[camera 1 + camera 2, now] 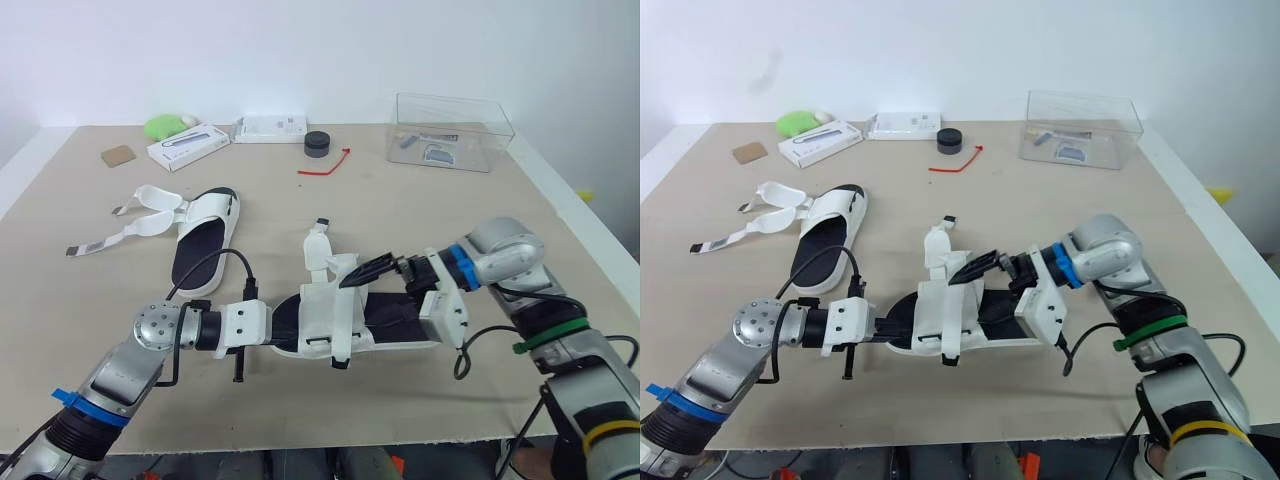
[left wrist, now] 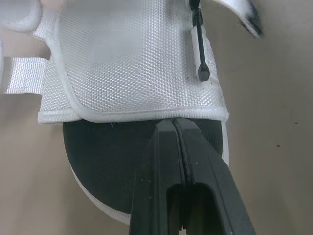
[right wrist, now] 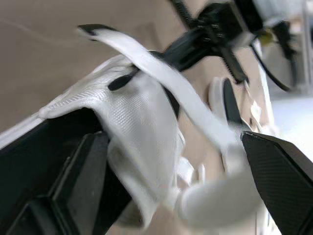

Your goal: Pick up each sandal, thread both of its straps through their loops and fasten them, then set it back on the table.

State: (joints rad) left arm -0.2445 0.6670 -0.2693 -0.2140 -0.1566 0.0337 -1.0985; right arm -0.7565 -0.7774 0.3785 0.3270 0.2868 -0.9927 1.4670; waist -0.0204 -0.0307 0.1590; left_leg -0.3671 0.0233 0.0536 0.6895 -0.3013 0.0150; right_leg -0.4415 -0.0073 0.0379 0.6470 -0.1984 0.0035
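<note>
We found the sandal (image 1: 330, 310) at lower centre on the table (image 1: 420, 205). Left gripper (image 2: 173, 122) fingers were pressed together at its white upper; right gripper (image 1: 362, 272) fingers were spread around a strap (image 3: 161, 78). The print on the white box (image 1: 187, 146) was unreadable.

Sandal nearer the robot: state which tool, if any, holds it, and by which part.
The left tool pinches the sandal by the edge of its white upper; the right tool is open.
</note>
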